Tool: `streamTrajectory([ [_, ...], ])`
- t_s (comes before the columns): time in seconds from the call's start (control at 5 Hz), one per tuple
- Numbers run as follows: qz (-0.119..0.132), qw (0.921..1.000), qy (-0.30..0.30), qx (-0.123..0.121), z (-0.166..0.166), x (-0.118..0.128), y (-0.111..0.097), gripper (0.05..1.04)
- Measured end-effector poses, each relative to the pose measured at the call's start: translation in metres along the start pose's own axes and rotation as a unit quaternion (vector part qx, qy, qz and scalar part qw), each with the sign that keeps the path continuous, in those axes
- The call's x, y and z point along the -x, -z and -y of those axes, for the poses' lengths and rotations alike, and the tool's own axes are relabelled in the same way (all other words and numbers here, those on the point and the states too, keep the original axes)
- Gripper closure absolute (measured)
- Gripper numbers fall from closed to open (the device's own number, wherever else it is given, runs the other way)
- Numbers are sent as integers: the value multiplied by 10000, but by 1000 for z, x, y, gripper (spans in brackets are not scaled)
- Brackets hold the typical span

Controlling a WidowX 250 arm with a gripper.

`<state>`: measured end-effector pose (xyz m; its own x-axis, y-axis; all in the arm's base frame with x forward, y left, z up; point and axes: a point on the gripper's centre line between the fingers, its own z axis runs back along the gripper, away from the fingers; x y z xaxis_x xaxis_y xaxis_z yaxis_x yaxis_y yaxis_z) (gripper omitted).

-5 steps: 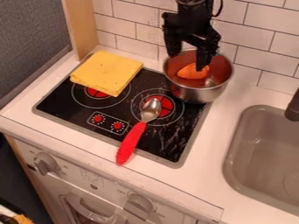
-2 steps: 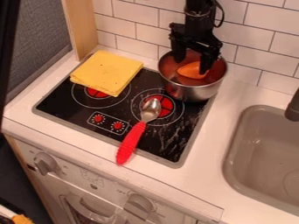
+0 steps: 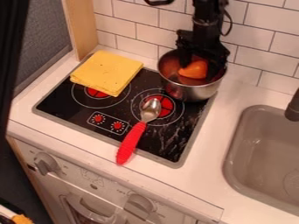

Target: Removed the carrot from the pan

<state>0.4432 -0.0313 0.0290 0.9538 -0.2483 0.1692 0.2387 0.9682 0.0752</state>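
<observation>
White tiles (image 3: 135,30) along the far side. Gripper (image 3: 200,68) hangs down into the pan (image 3: 192,93), fingers wide apart; carrot (image 3: 193,69) lies in it, between them, long axis seemingly left to right. Contact: cannot tell. Closing probably comes next.

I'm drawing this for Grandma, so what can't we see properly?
In the camera view:
Whether the gripper grips the carrot: its dark parts blend together.
Floor of the pan under the carrot: hidden.
Stovetop under the yellow cloth: covered.
Sink, right side: cut off by edge.
</observation>
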Motion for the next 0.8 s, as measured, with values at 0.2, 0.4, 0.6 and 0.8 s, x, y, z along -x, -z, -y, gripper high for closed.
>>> streamTrajectory([
  [0.2, -42, 9999, -34, -118, 0, 3, 6, 83],
  [0.4, -245, 9994, 29, -239, 3, 8, 17, 84],
  [0.6, -286, 9995, -10, -161, 5, 7, 20, 157],
  [0.8, -306, 9995, 1, -126, 6, 9, 20, 417],
])
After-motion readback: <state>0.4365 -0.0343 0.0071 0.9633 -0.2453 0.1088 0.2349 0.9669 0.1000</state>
